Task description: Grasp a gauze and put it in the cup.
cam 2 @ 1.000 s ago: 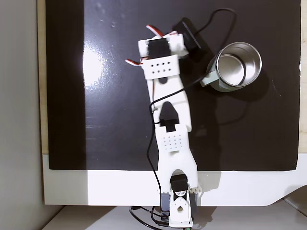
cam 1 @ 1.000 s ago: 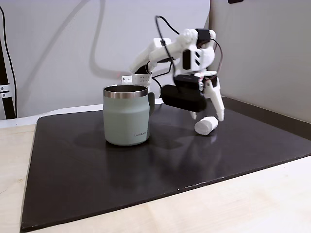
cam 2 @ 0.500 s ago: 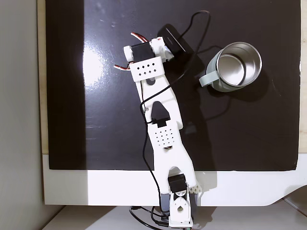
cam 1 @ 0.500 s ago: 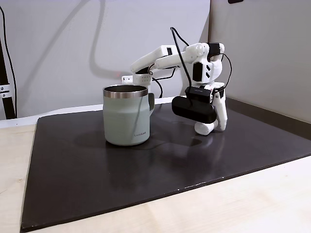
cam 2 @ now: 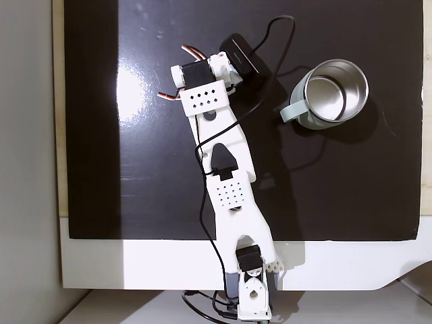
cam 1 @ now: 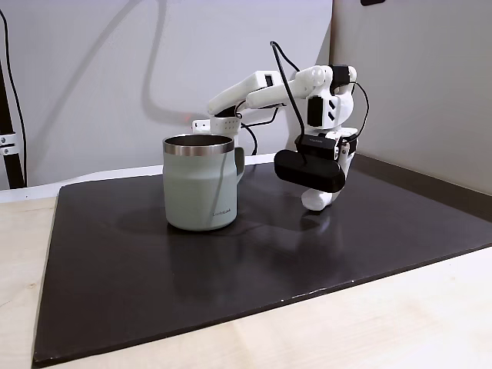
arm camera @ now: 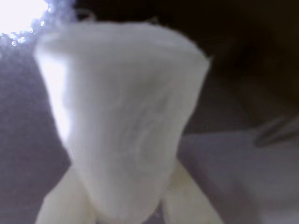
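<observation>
In the wrist view we see the gripper (arm camera: 126, 212) clamped on the gauze (arm camera: 124, 121). A fixed view shows us the cup (cam 1: 200, 184) well apart on the worktop (cam 1: 231, 269).

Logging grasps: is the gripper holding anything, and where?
Yes: the gripper is shut on the gauze, fingers pinching its sides, low at the mat.

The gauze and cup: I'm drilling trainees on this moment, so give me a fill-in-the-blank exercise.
1. In the wrist view the gauze sits between the two ____ fingers.
2. The cup stands ____ on the dark mat.
3. Seen from above, the cup's inside is ____.
4. The claw is down at the ____, not above the cup.

Missing words: claw; upright; empty; mat
</observation>
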